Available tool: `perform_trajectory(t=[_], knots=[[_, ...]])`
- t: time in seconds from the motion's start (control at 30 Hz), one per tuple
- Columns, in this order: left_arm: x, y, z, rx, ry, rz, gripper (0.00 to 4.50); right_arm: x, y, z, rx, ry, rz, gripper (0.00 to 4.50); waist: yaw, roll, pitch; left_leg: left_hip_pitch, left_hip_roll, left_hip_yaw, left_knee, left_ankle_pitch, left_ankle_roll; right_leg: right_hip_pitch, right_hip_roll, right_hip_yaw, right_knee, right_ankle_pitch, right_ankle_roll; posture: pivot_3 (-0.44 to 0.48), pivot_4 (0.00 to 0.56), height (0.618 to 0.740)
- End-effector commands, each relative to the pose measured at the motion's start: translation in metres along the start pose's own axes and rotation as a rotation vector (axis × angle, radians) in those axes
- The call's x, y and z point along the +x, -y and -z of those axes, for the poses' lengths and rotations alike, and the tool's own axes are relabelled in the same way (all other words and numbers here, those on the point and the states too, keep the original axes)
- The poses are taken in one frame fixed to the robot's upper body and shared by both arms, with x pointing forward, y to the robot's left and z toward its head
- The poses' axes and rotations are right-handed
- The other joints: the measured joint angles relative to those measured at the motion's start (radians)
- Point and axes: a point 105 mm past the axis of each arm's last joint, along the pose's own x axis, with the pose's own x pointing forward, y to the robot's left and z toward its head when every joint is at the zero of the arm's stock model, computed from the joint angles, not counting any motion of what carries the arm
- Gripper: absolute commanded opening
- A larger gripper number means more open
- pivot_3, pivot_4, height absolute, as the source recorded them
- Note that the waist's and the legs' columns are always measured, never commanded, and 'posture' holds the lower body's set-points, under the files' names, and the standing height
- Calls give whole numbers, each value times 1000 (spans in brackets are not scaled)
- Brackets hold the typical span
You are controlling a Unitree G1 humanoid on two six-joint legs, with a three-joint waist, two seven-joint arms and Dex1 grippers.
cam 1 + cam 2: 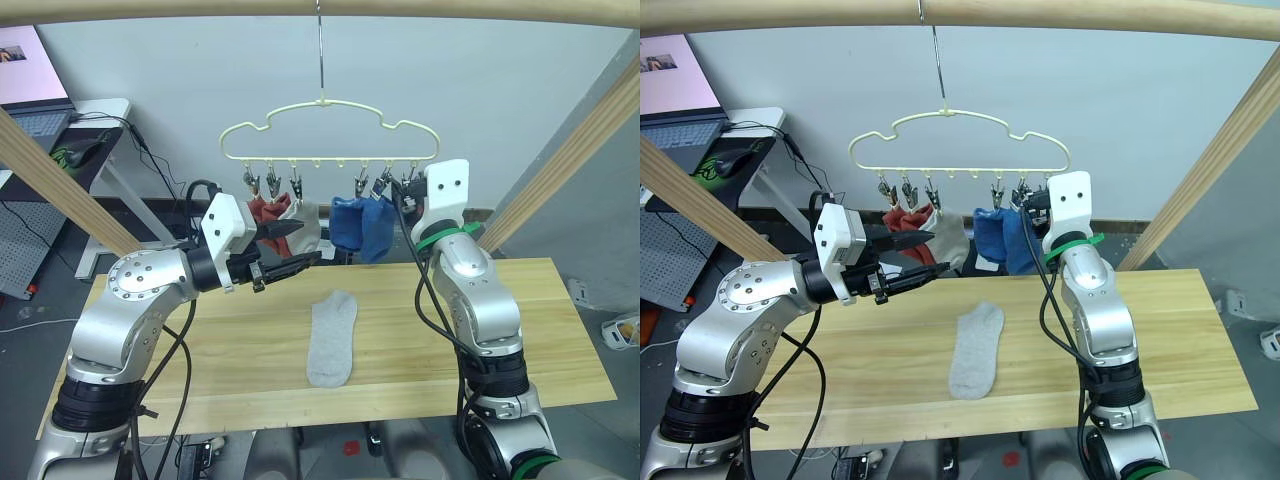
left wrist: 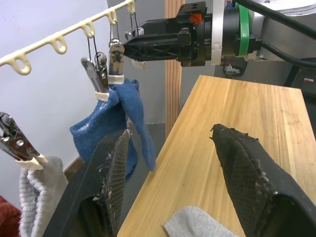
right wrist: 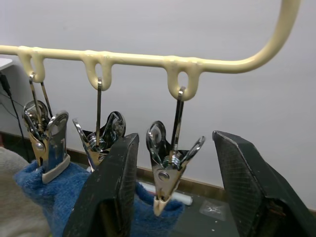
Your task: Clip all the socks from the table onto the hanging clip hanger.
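Observation:
The pale yellow clip hanger (image 1: 325, 130) hangs by its hook from a wooden pole. Rust red socks (image 1: 266, 211), a grey sock (image 1: 306, 226) and two blue socks (image 1: 362, 228) hang from its clips. Another light grey sock (image 1: 332, 338) lies flat in the middle of the table (image 1: 540, 330). My left gripper (image 1: 305, 245) is open and holds nothing, in the air just in front of the hanging grey sock. My right gripper (image 3: 175, 138) is open at the hanger's right end, its fingers on either side of the last metal clip (image 3: 165, 173), which seems to hold nothing.
Slanted wooden beams (image 1: 60, 180) frame the table on both sides, with the round pole (image 1: 320, 6) across the top. A side desk with a laptop (image 1: 35, 85) and cables stands at the far left. A grey wall is behind the hanger.

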Motion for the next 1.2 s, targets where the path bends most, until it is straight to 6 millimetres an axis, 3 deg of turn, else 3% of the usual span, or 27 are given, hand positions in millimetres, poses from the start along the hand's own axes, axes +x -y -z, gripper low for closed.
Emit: perform_trajectory(t=[0.03,0.53,0.9,1.2], knots=[[0,3,-7,34,19,11,2903,2,-7,-20,47,69,-31,2473,0,0,0,0,0,0,0,0,0,0,0,0,0,0,0,-115,203,738],[-2,4,-7,37,9,5,2903,12,-21,-21,132,55,-67,2473,0,0,0,0,0,0,0,1,-1,0,0,0,1,0,0,-99,204,738],[-3,5,-5,34,6,4,2903,5,-18,-21,107,66,-59,2473,0,0,0,0,0,0,0,1,-1,0,0,0,1,0,0,-103,205,738],[-3,4,-4,36,7,6,2903,0,-2,-18,48,54,23,2473,0,0,0,0,0,0,0,1,-1,0,0,0,1,0,0,-109,205,738]])
